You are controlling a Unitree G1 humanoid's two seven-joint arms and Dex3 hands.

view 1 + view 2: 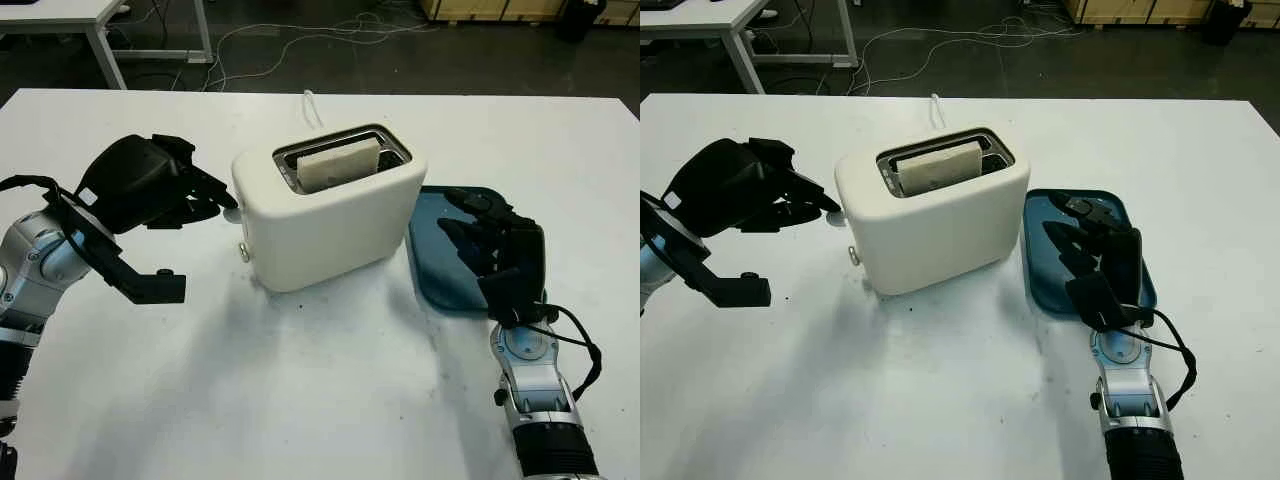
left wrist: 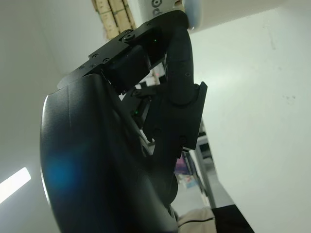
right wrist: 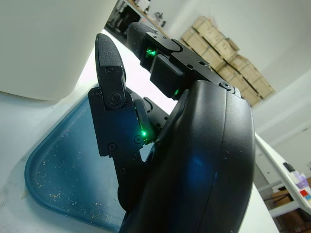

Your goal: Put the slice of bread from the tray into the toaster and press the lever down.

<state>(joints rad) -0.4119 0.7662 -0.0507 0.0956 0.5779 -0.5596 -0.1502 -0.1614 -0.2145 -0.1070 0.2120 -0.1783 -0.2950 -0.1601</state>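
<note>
Cream toaster (image 1: pixel 330 215) at table (image 1: pixel 300 400) centre, bread (image 1: pixel 340 163) standing in its slot.
My left hand (image 1: pixel 190 195), fingers curled and holding nothing, reaches its lever (image 1: pixel 232 213) from nine o'clock; my right hand (image 1: pixel 1090 240), open, hovers over the blue tray (image 1: pixel 1040 270) at three o'clock.

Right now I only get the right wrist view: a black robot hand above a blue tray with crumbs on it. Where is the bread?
Observer: The bread slice stands in the slot of the toaster, with its top edge showing.
Operator: My right robot hand is open over the tray. So what is at the lever?
Observer: The left robot hand is at the toaster's other end, away from your tray, right by the lever. I cannot tell if it touches.
</note>
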